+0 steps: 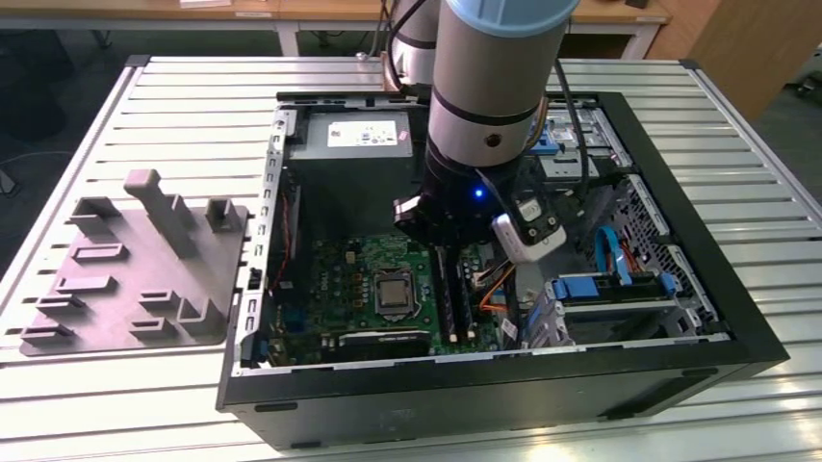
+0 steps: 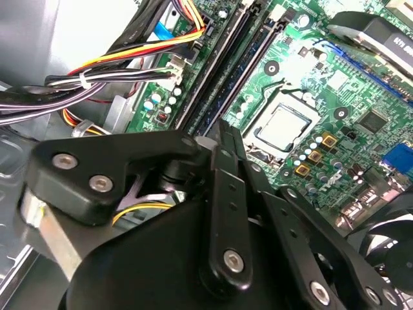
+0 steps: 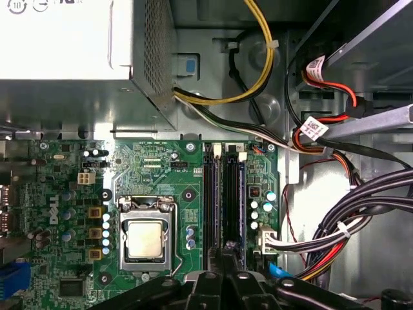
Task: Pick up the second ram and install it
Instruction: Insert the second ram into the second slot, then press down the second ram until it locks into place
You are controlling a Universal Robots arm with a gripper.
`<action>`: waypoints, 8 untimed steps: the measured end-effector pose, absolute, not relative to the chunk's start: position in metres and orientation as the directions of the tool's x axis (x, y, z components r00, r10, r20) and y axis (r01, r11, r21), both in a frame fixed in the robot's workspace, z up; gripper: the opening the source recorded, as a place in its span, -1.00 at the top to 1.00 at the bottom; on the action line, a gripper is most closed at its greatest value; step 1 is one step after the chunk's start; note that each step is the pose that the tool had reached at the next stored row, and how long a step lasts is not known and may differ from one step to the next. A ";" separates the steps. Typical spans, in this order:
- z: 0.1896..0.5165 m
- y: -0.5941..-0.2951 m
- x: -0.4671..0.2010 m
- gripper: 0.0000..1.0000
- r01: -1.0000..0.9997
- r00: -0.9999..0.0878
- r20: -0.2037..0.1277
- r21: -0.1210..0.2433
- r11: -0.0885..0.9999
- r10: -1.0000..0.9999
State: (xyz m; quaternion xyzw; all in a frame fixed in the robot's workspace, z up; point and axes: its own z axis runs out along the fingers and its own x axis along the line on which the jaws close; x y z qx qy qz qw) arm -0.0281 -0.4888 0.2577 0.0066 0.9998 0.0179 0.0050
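The second ram (image 3: 231, 194) stands edge-on in the black slots of the green motherboard (image 3: 161, 174), beside the processor socket (image 3: 144, 237). Its long axis follows the slots, its middle under the gripper (image 3: 226, 252) and one end pointing at the grey power-supply box (image 3: 64, 58). In both wrist views we note the gripper's tips drawn together at the stick's middle; whether they pinch it, we cannot tell. A white printed label (image 1: 366, 133) sits on the power supply, and small white tags (image 3: 311, 126) hang on the cables.
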 end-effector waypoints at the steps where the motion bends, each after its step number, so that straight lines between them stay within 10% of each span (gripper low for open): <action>1: 0.258 -0.489 -0.028 0.80 0.013 -1.000 -0.010 0.036 0.999 0.013; 8: 0.259 -0.489 -0.028 0.80 0.013 -1.000 -0.010 0.036 0.999 0.013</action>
